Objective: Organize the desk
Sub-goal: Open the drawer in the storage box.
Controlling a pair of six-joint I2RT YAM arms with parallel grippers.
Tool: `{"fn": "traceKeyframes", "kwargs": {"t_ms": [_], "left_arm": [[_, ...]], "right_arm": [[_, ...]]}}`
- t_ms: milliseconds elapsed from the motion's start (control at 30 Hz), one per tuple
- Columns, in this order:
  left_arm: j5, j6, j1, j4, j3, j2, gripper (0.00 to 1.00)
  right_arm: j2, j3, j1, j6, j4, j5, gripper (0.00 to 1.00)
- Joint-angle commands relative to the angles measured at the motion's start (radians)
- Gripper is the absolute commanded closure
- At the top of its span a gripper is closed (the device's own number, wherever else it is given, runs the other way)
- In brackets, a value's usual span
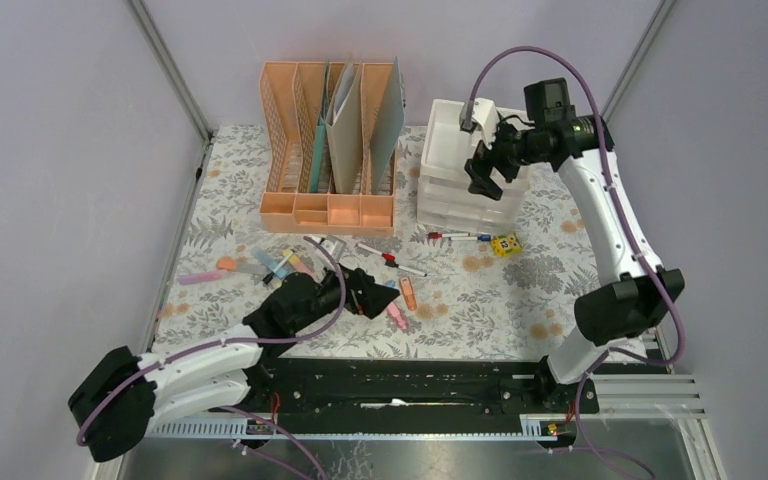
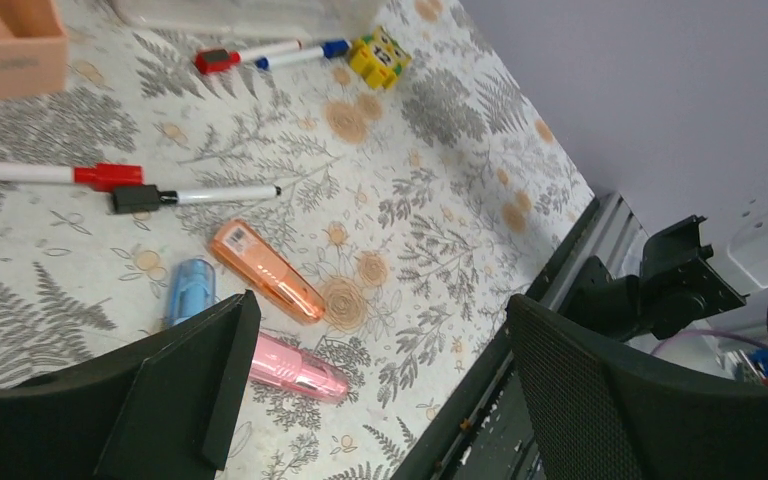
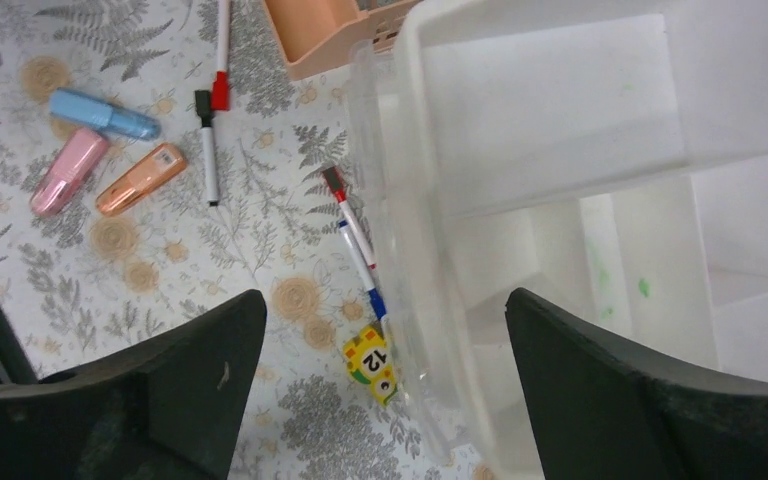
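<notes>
Desk (image 1: pixel 550 290): fern-and-flower cloth top, spreading from the arm bases to the back wall.
Left gripper (image 2: pixel 380 310): jaws spread wide and holding nothing, low over the desk's near middle, above an orange highlighter (image 2: pixel 265 270), a pink highlighter (image 2: pixel 300 368) and a blue highlighter (image 2: pixel 190 290).
Right gripper (image 3: pixel 385 300): jaws wide apart with nothing between them, raised over the white drawer unit (image 1: pixel 455 170) near the far right corner.
File rack (image 1: pixel 327 205): peach, at the far edge, left of the drawer unit, with folders (image 1: pixel 345 125) upright in its slots.
Loose items: two markers (image 3: pixel 358 250) and a yellow cube (image 3: pixel 370 362) lie just beside the drawer unit's front.
</notes>
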Motion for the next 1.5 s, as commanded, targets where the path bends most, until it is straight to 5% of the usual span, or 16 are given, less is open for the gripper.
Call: {"fn": "traceKeyframes", "kwargs": {"t_ms": [0, 67, 133, 500, 1000, 1233, 1467], "left_arm": [[0.114, -0.051, 0.007, 0.125, 0.084, 0.096, 0.01], [0.121, -0.059, 0.006, 0.146, 0.075, 0.114, 0.01], [0.121, -0.068, 0.009, 0.165, 0.062, 0.111, 0.01], [0.101, -0.071, 0.016, 0.149, 0.04, 0.069, 0.01], [0.107, -0.068, 0.024, 0.148, 0.037, 0.065, 0.01], [0.103, -0.06, 0.029, 0.131, 0.038, 0.051, 0.01], [0.109, -0.056, 0.033, 0.13, 0.048, 0.053, 0.01]], "right_arm": [[-0.099, -0.061, 0.011, 0.024, -0.105, -0.041, 0.11], [-0.124, -0.131, 0.011, 0.04, -0.097, -0.026, 0.35], [-0.14, -0.189, 0.011, 0.053, -0.086, -0.005, 0.42], [-0.111, -0.278, 0.011, 0.171, 0.131, 0.242, 0.37], [-0.007, -0.357, 0.013, 0.051, 0.231, 0.298, 0.33], [0.027, -0.258, 0.013, -0.089, -0.032, 0.098, 0.58], [0.11, -0.04, 0.012, -0.185, -0.331, 0.007, 0.54]]}}
